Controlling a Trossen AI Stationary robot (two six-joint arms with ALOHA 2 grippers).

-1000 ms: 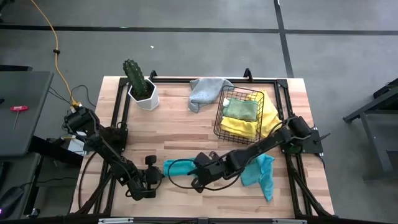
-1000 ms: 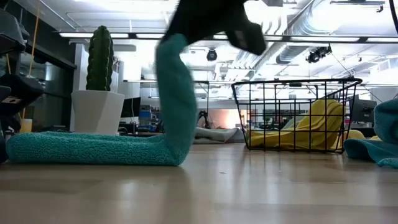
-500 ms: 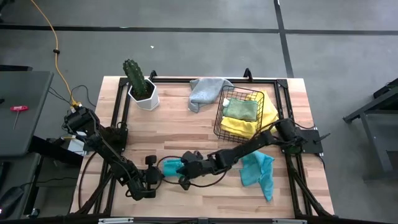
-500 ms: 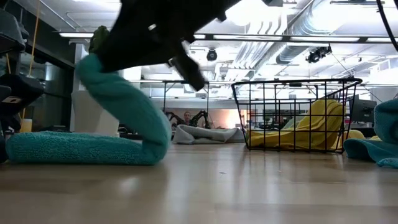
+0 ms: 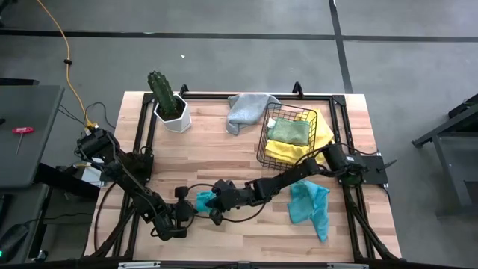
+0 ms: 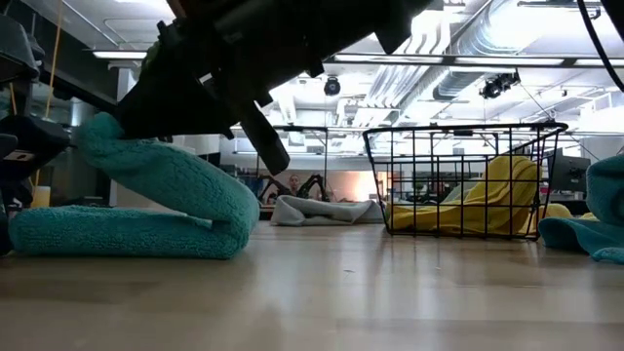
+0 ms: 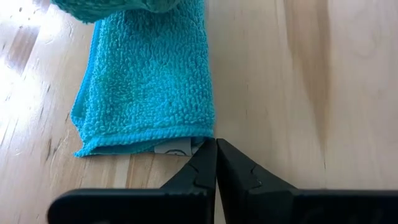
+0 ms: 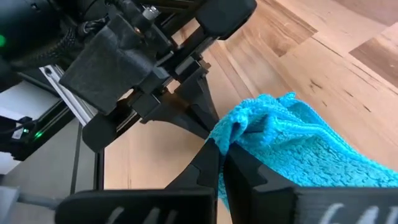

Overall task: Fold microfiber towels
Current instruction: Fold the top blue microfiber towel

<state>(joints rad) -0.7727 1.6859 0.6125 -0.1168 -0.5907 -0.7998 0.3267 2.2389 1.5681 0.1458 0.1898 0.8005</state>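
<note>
The teal towel (image 6: 136, 210) being folded lies near the front edge of the worktop (image 5: 224, 149), left of centre, already a narrow strip. One end of it is lifted and curled back over the flat part, so in the low view it makes a fat loop, with the fold resting on the wood. That shape looks like a half-fold in progress: the raised end is carried over the lower layer so it can be laid down on top.

The right gripper (image 8: 219, 163) does the carrying. Its jaws are closed on the bunched edge of the towel, and its arm reaches across the worktop from the right side. The left gripper (image 7: 216, 152) sits at the other end of the strip, jaws shut, with the tips at the towel's hem, where a small white label shows. Whether they pinch the hem or only press against it I cannot tell; either way it seems placed to keep that end from sliding while the top layer comes over.

A second teal towel (image 5: 310, 208) lies crumpled near the right front corner, a grey towel (image 5: 246, 110) lies at the back, and the wire basket (image 5: 287, 134) holds yellow towels (image 5: 291, 152) and a green towel (image 5: 290, 131), all presumably waiting their turn. A potted cactus (image 5: 168, 101) stands at the back left, out of the way.
</note>
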